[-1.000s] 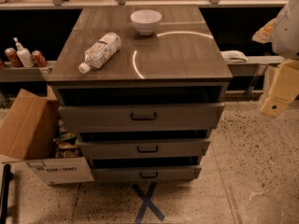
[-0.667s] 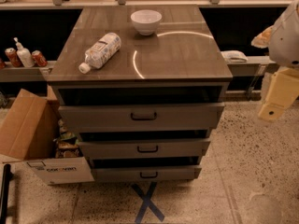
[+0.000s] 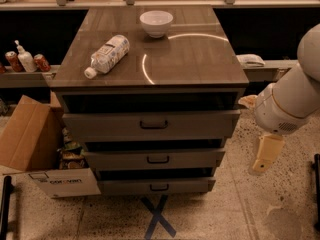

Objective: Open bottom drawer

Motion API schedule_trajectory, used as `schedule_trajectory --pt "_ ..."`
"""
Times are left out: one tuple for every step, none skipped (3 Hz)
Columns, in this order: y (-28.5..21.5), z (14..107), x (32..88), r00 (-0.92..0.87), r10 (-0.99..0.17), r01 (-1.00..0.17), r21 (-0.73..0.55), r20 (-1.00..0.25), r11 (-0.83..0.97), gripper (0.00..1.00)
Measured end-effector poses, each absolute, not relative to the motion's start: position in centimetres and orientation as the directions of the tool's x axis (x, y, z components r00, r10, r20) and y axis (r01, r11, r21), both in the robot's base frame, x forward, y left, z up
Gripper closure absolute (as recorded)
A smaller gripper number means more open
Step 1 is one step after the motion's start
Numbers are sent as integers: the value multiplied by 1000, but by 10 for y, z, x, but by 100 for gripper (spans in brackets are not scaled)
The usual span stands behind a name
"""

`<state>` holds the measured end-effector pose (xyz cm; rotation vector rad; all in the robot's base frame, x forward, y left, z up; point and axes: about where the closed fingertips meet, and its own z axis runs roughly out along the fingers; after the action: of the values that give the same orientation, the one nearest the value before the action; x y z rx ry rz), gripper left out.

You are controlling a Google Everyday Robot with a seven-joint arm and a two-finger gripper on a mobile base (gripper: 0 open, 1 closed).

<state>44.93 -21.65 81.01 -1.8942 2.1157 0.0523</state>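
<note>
**Cabinet** (image 3: 150, 134): three grey drawers stacked under a brown worktop (image 3: 200, 64); the reference for every place below.

**Bottom drawer** (image 3: 157, 186): lowest and narrowest front of the cabinet, just above the floor. It has a small black bar handle (image 3: 159, 187) at its middle and a dark gap along its top edge. Nothing touches it.

**Middle drawer** (image 3: 155, 159): directly above the bottom drawer, with a slightly wider front.

**Top drawer** (image 3: 150, 125): the widest front, directly under the worktop.

**Tool** (image 3: 264, 156): beige, hanging downward off the cabinet's right side, level with the middle drawer and well apart from all handles. It is fully open; it carries nothing visible.

**Arm** (image 3: 295, 94): white, rising from the tool to the right of the cabinet.

**Bowl** (image 3: 156, 23): white, upright, at the rear middle of the cabinet's worktop.

**Bottle** (image 3: 107, 55): clear plastic, lying on its side on the worktop's left part, white cap toward the front.

**Cardboard box** (image 3: 30, 139): open, on the floor just left of the cabinet.

**Tape cross** (image 3: 158, 216): blue, on the floor before the cabinet's front.
</note>
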Motion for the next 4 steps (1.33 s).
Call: schedule_trajectory --pt "-217 810 449 -85 -966 -977 -171 -245 130 0" --pt "-204 776 439 -18 -975 -989 -137 -221 50 0" --pt "-186 715 420 59 -965 -997 -62 -256 -45 0" --pt "-169 618 397 73 -925 -994 51 -372 -99 0"
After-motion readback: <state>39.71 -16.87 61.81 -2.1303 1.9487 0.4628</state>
